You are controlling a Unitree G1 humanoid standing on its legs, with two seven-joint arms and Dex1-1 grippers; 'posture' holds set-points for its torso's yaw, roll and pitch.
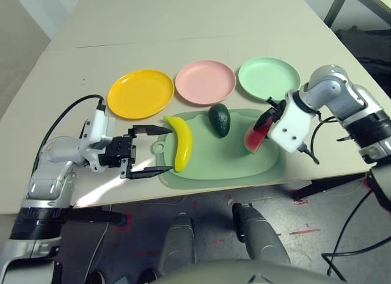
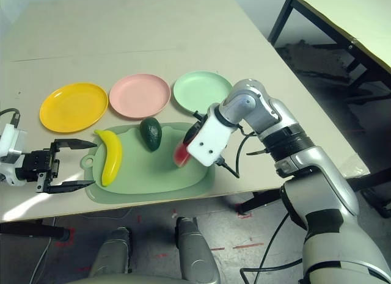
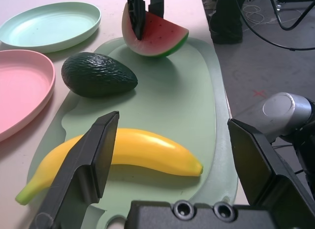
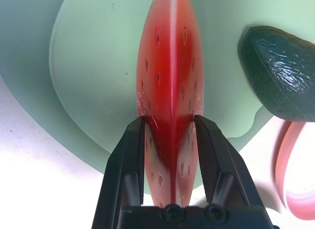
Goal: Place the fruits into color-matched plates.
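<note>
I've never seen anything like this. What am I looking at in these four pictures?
A humanoid robot at a table. Two pictures come from its head's two eyes; the others come from cameras on its wrists. A green mat carries a banana and an avocado. Beyond it are yellow, pink and mint plates. The right end effector grips a watermelon wedge between its two fingers; the left one is open near the banana, holding nothing.

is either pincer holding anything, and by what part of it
The right pincer holds the watermelon wedge across its red flesh, pinched from both sides. The left pincer is open and holds nothing.
</note>
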